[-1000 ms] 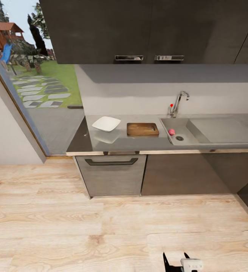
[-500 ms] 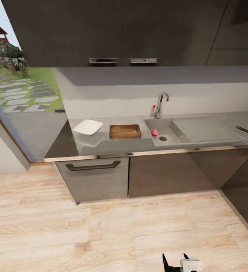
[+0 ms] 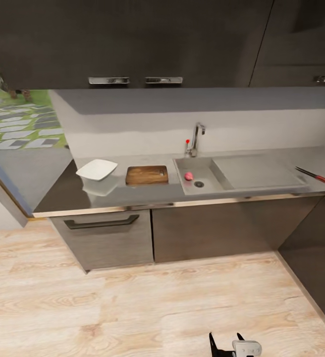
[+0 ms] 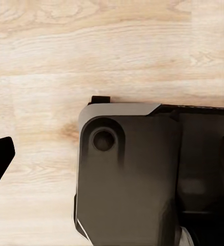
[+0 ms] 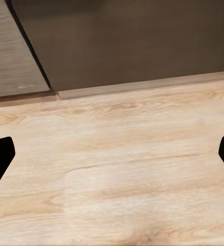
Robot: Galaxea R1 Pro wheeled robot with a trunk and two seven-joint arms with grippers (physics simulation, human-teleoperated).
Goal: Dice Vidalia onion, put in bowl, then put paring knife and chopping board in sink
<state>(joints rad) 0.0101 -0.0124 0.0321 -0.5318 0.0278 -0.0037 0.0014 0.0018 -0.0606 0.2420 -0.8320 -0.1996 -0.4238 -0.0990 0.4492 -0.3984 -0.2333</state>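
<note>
The dark grey countertop runs along the far wall in the head view. On it sit the white bowl and, to its right, the brown chopping board. The pink Vidalia onion lies in the sink beside the drain. At the counter's far right end lies the paring knife, red handle outward. My right gripper pokes in at the bottom edge, far from the counter; in the right wrist view it is open over bare floor. My left gripper is open, above my dark base.
Dark wall cabinets hang above the counter and a chrome tap stands behind the sink. A drawer front and cabinet doors close the counter's face. Light wooden floor lies between me and it. A window is at left.
The camera has swung right, so the counter has slid left in the picture and the paring knife has come into view at right. Nothing on the counter has moved.
</note>
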